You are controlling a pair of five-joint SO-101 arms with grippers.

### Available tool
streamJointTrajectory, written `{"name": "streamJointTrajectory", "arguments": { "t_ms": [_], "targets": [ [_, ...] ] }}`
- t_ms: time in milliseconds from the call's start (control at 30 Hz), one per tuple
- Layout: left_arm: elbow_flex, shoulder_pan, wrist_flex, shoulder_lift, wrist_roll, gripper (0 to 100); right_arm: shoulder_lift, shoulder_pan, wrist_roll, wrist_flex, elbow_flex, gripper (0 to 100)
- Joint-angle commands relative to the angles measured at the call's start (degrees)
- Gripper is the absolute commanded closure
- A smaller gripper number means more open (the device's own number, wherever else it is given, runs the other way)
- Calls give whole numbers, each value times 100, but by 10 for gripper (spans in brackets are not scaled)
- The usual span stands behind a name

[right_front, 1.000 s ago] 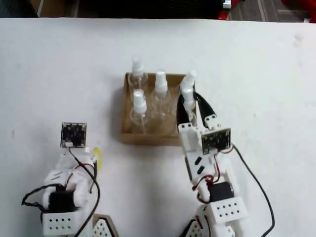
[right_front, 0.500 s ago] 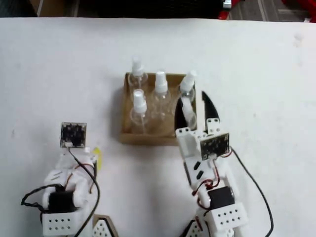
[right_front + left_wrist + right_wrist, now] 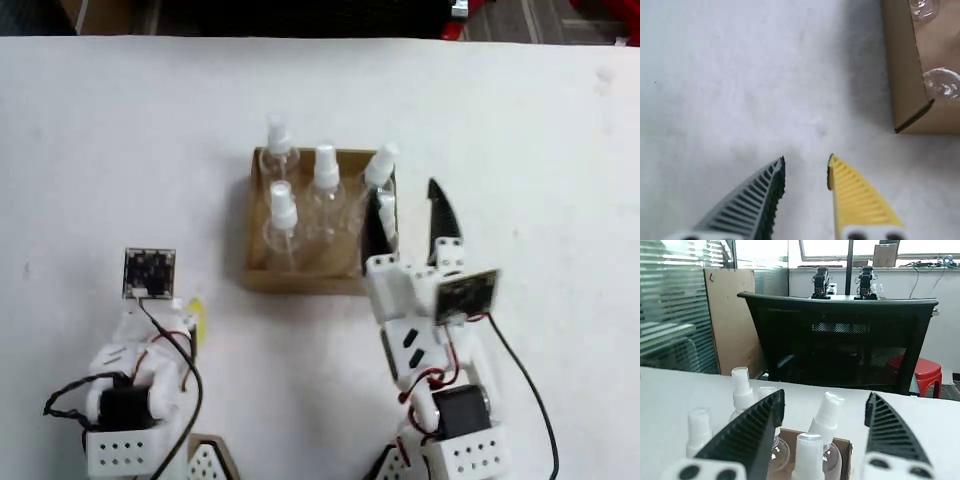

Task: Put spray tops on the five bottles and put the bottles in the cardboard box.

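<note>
Nearest, my left claw [image 3: 806, 158] hangs low over the white surface [image 3: 120, 130], fingers apart, holding nothing. My right claw [image 3: 402, 200] is spread wide and empty at the right wall of the cardboard box [image 3: 300, 278]. All five bottles [image 3: 325, 190] stand inside, spray tops on. Best, I judge, to lift straight away without brushing the closest bottle.

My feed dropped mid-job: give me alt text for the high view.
Five spray-topped bottles stand in the cardboard box on the white table. The right arm has its jaws open, straddling the box's right wall; the left arm sits apart, left of the box.
</note>
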Motion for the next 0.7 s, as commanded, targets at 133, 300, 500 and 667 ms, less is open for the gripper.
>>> {"name": "streamJointTrajectory", "arguments": {
  "t_ms": [133,300,500,667],
  "targets": [
    [-18,-22,44,-57,-62,867,295,804,-281,532,-985,953],
    [-18,-40,35,-57,-62,865,479,875,-281,752,-1811,968],
    [-18,-40,35,-57,-62,865,963,848,-281,2009,-3508,984],
    [-18,-40,35,-57,-62,865,743,848,-290,4171,-5169,982]
  ]
}}
